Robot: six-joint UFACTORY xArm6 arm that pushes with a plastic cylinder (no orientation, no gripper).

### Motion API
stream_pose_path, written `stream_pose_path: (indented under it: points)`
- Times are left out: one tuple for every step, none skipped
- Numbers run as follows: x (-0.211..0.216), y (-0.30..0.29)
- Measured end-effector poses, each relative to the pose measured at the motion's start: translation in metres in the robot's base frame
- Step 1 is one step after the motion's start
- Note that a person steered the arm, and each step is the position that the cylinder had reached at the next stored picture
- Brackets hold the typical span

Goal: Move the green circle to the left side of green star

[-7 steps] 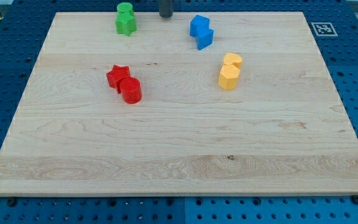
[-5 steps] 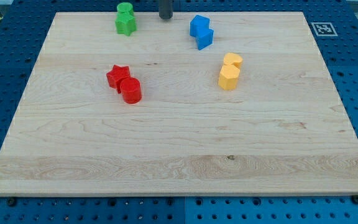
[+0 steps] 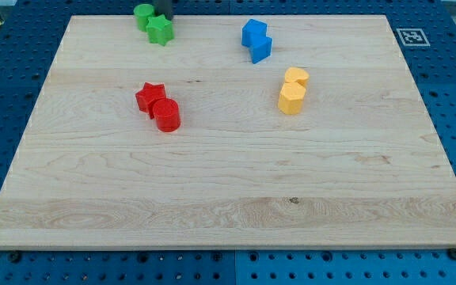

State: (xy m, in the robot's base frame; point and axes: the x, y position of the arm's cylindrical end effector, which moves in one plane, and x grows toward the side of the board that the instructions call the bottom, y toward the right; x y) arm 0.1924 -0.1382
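At the view's top edge of the pale wooden board, the green circle block sits touching the upper-left side of the green star block, which serves as the landmark for everything else. My tip, the lower end of a dark rod, shows only as a short stub just above the green star and just right of the green circle; it has no jaws to spread or press together and holds nothing, and whether it touches either block cannot be told. That spot suits the task: a push from this side sends the green circle toward the view's left, and it already lies up and to the left of the star, so the job looks nearly done. Below the star, well apart, a red star block touches a red cylinder block. To the star's right sit two blue blocks pressed together, and farther right and lower, two yellow blocks likewise touching; their shapes are unclear. No containers are present; every block rests directly on the board.
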Motion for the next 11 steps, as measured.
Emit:
stream_pose_path:
  points:
    - [-0.001,-0.013]
    - [-0.001,-0.011]
    - [-0.001,-0.011]
    - [-0.001,-0.014]
    - [-0.001,-0.031]
    - [-0.001,-0.046]
    - [-0.001,-0.045]
    - [-0.001,-0.037]
    - [-0.001,-0.034]
    - [0.001,-0.034]
    - [0.013,-0.034]
